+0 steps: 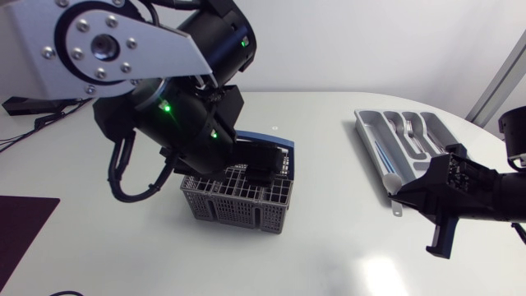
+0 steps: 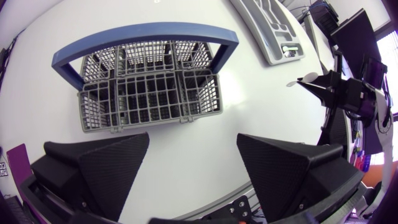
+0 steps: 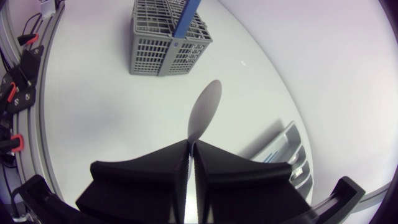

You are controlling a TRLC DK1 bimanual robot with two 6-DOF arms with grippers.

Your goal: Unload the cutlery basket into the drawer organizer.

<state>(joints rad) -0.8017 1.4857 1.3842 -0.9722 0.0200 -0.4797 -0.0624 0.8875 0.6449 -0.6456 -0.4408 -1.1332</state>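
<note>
The grey cutlery basket (image 1: 238, 197) with a blue handle (image 2: 146, 34) stands mid-table. My left gripper (image 1: 265, 167) hangs open just above it, fingers (image 2: 106, 165) wide apart, nothing between them. In the left wrist view the basket (image 2: 149, 93) shows no cutlery in its compartments. The grey drawer organizer (image 1: 403, 136) lies at the back right with forks in it. My right gripper (image 1: 403, 191) is at the organizer's near end, shut on a spoon (image 3: 206, 106) whose bowl sticks out ahead of the fingertips (image 3: 180, 155). The organizer (image 3: 289, 146) lies beside that gripper.
A dark purple mat (image 1: 20, 230) lies at the table's front left edge. My left arm's bulky links (image 1: 164, 99) hang over the table's middle and left. The table's curved edge runs behind the organizer (image 2: 273, 31).
</note>
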